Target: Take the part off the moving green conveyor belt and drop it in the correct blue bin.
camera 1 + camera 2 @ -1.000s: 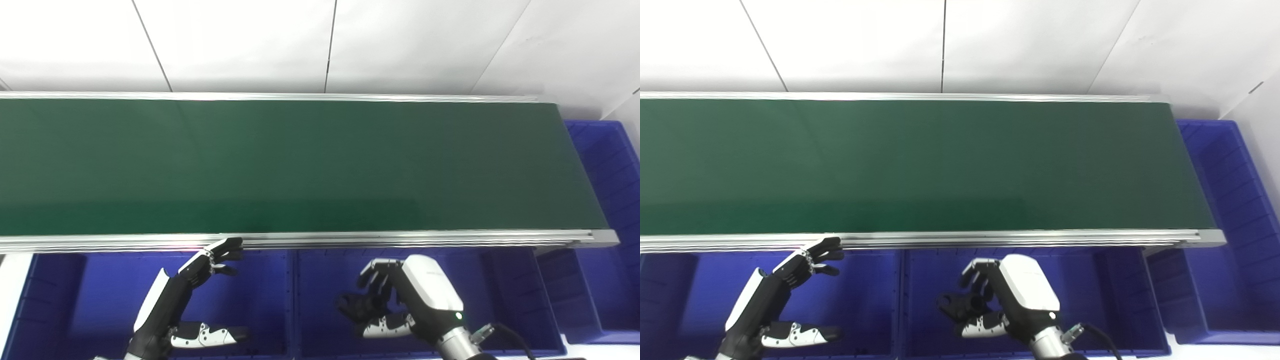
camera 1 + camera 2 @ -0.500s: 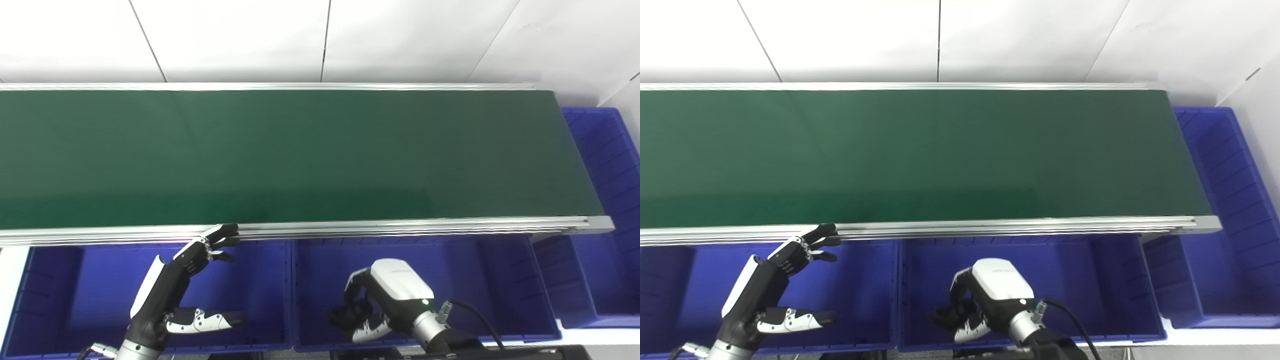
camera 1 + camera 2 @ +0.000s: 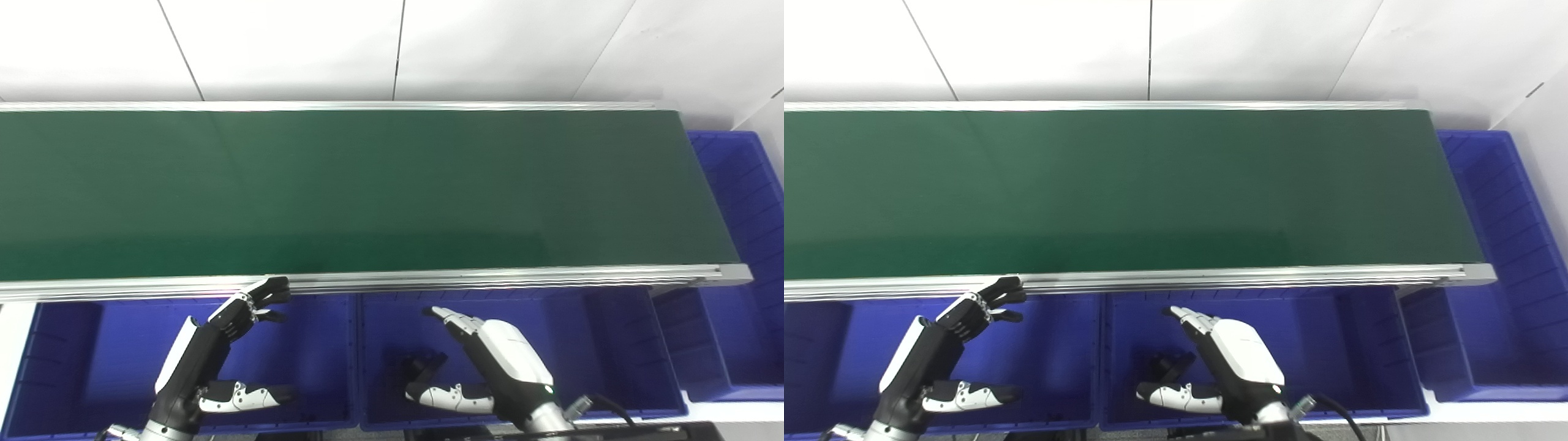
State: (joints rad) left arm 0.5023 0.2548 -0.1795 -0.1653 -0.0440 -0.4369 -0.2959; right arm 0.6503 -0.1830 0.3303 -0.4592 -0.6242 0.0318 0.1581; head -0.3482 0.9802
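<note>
The green conveyor belt (image 3: pixel 367 190) carries no part. A small black part (image 3: pixel 419 367) lies on the floor of the middle blue bin (image 3: pixel 612 343); it also shows in the right eye view (image 3: pixel 1167 366). My right hand (image 3: pixel 490 361) is open over that bin, fingers spread, just right of the part and not touching it. My left hand (image 3: pixel 214 349) is open and empty over the left blue bin (image 3: pixel 92 361), its fingertips near the belt's front rail.
A silver rail (image 3: pixel 490 277) edges the belt's front side. A further blue bin (image 3: pixel 747 202) stands at the belt's right end. A white wall rises behind the belt.
My right hand was shut on the black part over the middle bin; it has opened and the part now lies in the bin. The left hand has barely moved. The camera tilted slightly earlier.
</note>
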